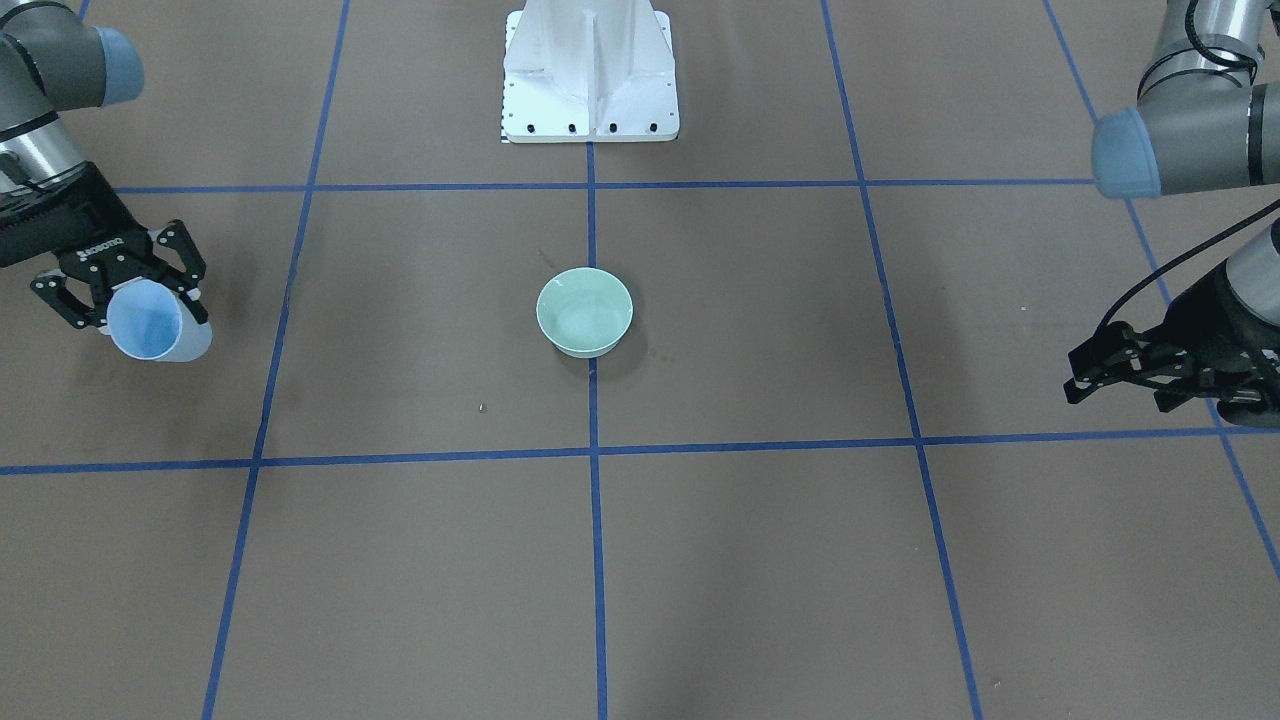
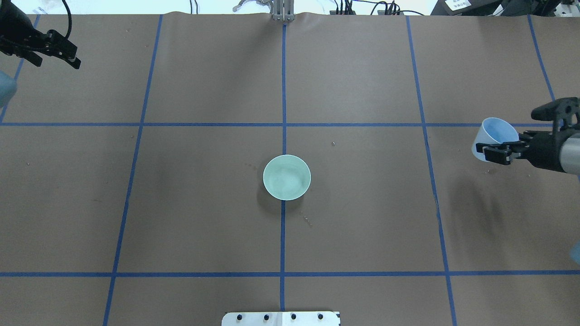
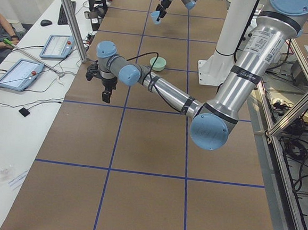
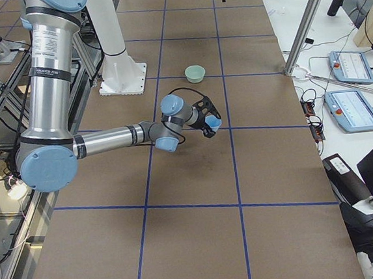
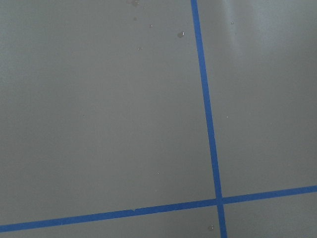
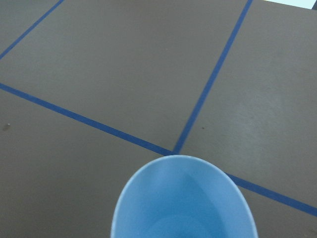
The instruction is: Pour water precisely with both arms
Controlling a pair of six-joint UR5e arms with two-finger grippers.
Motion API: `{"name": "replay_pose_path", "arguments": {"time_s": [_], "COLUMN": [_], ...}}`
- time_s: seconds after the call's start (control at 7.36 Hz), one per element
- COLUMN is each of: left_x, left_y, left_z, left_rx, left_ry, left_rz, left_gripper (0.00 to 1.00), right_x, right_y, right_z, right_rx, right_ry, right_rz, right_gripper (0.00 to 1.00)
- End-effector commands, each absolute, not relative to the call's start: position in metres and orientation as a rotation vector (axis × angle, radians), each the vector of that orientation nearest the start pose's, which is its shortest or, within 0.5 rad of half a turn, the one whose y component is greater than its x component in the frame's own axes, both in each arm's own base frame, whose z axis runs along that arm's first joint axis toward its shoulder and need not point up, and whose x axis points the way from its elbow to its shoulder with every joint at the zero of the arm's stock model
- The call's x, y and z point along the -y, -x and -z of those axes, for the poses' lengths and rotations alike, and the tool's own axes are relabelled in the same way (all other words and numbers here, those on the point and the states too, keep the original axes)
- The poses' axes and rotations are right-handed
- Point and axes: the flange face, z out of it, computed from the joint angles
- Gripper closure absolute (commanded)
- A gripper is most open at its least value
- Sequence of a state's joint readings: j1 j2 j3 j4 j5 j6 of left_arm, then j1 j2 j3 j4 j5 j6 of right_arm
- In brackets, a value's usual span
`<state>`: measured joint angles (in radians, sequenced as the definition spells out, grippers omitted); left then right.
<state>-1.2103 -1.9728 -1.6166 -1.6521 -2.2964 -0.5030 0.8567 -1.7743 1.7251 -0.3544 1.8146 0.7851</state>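
Observation:
A pale green bowl (image 1: 585,310) (image 2: 287,177) stands upright on the brown table on the centre tape line, with a wet sheen inside. My right gripper (image 1: 130,305) (image 2: 496,151) is far off to the robot's right of the bowl, above the table, shut on a light blue cup (image 1: 150,322) (image 2: 496,132) (image 6: 183,198). The cup is tipped on its side, and I cannot tell whether it holds water. My left gripper (image 1: 1115,390) (image 2: 54,61) hangs open and empty near the table's far edge, well away from the bowl.
The white pedestal base (image 1: 590,75) stands at the robot's edge of the table, behind the bowl. A few droplets (image 2: 308,220) lie on the table beside the bowl. Blue tape lines (image 5: 210,148) grid the table. A side table with tablets (image 3: 18,73) runs along the far edge.

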Motion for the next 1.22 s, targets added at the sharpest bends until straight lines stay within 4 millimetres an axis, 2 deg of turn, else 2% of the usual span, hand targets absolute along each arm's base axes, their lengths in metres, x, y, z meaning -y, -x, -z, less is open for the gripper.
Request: {"name": "replay_pose_path", "arguments": {"time_s": [0.0, 0.41, 0.54, 1.09], "left_x": [0.626, 0.625, 0.625, 0.623], "left_y": [-0.164, -0.164, -0.164, -0.163], "left_z": [-0.397, -0.398, -0.4, -0.406], "left_rx": [-0.854, -0.854, -0.853, -0.849], "left_ry": [-0.164, -0.163, -0.16, -0.153], "left_rz": [-0.059, -0.058, -0.057, -0.057], "left_gripper": [0.0, 0.0, 0.0, 0.0], "right_x": [0.375, 0.364, 0.365, 0.383], "right_y": [0.172, 0.154, 0.151, 0.162], "right_z": [-0.634, -0.655, -0.663, -0.681], "right_rx": [1.016, 0.976, 0.958, 0.901], "right_ry": [-0.723, -0.745, -0.808, -0.856], "right_rz": [0.017, 0.015, 0.014, 0.049], "right_gripper": [0.86, 0.86, 0.85, 0.82]}}
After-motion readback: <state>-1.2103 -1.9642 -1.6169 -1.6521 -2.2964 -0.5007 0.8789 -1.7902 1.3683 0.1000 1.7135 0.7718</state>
